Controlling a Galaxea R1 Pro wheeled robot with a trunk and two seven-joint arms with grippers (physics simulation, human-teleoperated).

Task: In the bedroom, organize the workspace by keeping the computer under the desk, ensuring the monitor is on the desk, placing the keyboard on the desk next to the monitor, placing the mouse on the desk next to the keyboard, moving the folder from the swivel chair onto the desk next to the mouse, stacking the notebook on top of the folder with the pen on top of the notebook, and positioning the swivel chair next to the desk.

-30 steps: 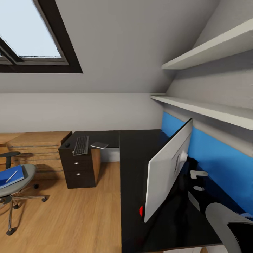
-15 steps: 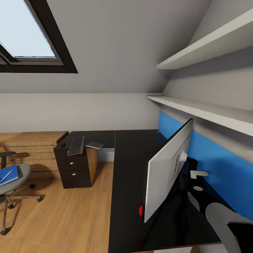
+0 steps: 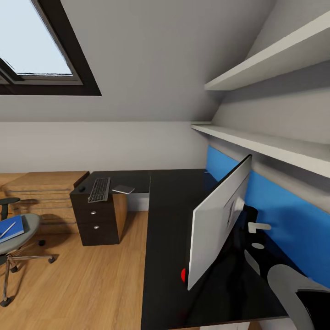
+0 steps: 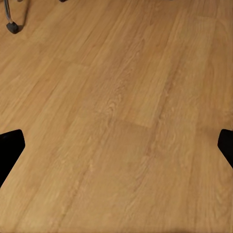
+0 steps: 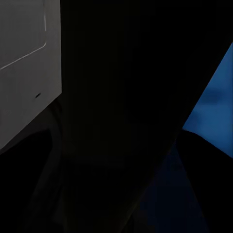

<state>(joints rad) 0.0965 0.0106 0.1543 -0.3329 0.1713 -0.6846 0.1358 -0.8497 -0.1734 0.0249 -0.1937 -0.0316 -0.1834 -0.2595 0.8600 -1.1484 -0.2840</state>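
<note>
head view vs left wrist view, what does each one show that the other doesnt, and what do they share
The head view alone takes in the desk with the monitor held over it by the right gripper, the keyboard, the mouse and the notebook at its far end, and the folder lying on the swivel chair. The left wrist view alone brings the left gripper, its fingers wide apart above bare boards. Both share the wooden floor and part of the chair's base.

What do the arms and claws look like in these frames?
Little shows. In the head view the right arm is a rounded pale grey shell ending in a black section at the frame corner. In the left wrist view the left claw appears as two flat black fingertips at the frame's edges. No cables or markings visible.
</note>
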